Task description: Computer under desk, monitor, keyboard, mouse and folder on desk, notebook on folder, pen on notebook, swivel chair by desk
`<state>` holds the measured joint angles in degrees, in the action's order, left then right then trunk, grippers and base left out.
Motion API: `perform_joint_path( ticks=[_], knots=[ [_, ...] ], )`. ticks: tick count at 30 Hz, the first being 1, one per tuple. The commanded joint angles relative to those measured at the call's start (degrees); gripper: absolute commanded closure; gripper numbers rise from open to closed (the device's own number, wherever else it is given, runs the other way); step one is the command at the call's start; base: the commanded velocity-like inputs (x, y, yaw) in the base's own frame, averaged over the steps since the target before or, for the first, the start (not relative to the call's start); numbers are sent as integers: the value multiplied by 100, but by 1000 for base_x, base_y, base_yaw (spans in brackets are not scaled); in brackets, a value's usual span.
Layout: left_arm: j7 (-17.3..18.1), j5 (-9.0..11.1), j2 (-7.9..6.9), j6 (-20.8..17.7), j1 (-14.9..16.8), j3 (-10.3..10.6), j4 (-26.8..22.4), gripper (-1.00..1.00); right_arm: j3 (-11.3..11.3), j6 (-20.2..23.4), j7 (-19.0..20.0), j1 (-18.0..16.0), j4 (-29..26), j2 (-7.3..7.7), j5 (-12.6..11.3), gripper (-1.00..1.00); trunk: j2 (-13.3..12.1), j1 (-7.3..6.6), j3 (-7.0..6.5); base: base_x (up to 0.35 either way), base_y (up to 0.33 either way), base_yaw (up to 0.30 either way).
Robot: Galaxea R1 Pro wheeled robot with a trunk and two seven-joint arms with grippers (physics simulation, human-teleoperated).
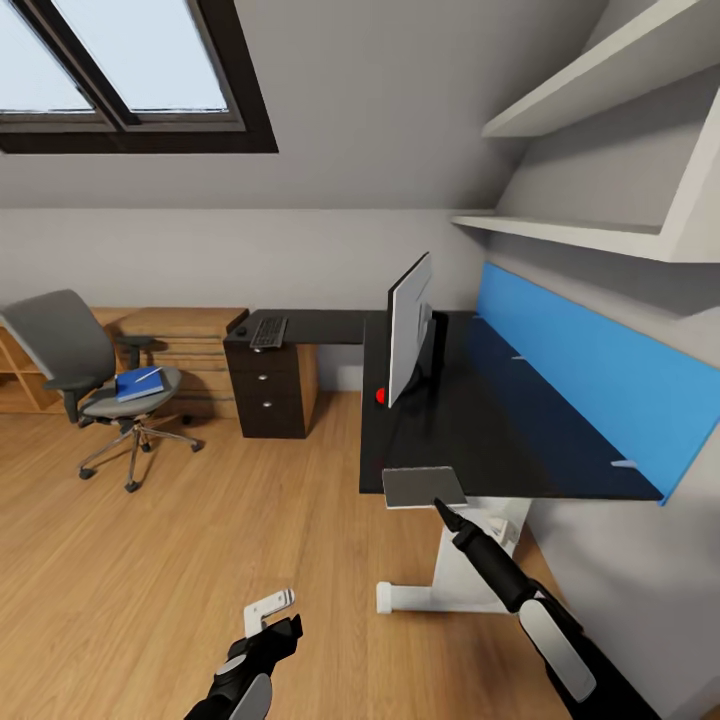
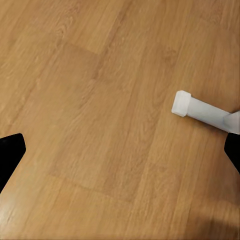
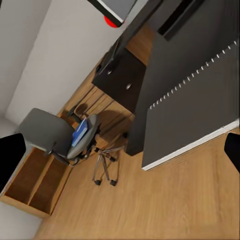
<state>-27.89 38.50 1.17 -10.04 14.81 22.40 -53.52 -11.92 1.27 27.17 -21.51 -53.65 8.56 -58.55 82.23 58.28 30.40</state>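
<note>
- Notebook (image 1: pixel 424 487), a grey flat slab with a white edge, sits at the tip of our right gripper (image 1: pixel 441 509), resting over the near corner of the desk (image 1: pixel 500 440); it is not held, our fingers being wide open.
- Right wrist view: notebook (image 3: pixel 195 117) fills the space just ahead of the gripper, dark fingers (image 3: pixel 10 155) wide at both borders; they do not clamp it.
- Left gripper (image 1: pixel 275 612) hangs low over the wooden floor, jaws apart, nothing between; a white desk foot (image 2: pixel 200 111) lies ahead of it.
- Folder (image 1: pixel 138 383), blue, lies on the swivel chair (image 1: pixel 95 375) seat, well beyond both grippers; it must reach the desk before the notebook can stack.
- Monitor (image 1: pixel 409 328) stands upright beyond the right gripper; keyboard (image 1: pixel 268 332) and mouse (image 1: pixel 241 329) lie farther off on the far wing.
</note>
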Motion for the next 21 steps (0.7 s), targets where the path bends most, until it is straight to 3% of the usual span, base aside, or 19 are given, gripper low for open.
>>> perform_joint_path(
  ticks=[1,6,21],
  knots=[
    [-41,31,-3,-16,4,14,-9,-100,7,13,46,-6,28,6,-109,-100,45,22,24,0,0,0],
    [-41,39,-3,-16,4,18,-8,-100,76,13,150,-7,111,9,-322,-100,245,132,114,0,0,0],
    [-43,25,31,18,4,52,26,-100,118,-31,501,-22,80,-12,-403,-100,806,439,365,0,0,0]
  ],
)
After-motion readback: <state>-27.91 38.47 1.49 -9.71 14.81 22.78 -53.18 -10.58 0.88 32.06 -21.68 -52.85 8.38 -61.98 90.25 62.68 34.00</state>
